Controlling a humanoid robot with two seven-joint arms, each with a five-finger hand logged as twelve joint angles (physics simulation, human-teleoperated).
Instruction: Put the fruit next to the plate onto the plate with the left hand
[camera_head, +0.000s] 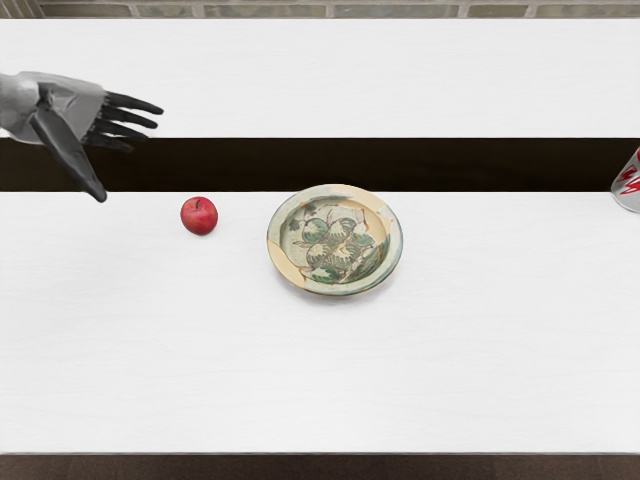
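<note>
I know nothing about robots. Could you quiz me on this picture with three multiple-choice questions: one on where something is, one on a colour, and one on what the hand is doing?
1. Where is the apple relative to the plate?
A. Lying on it
B. Beside it, toward the picture's left, not touching
C. Leaning against its right rim

2. What colour is the apple?
A. Green
B. Yellow
C. Red

3. What state is the left hand in?
A. Open, holding nothing, above and left of the apple
B. Closed around the apple
C. Pressed flat on the plate

Answers:
1 B, since a strip of bare white surface separates apple and plate.
2 C, as its skin is plainly red.
3 A, because the fingers are spread and nothing lies between them.
</note>
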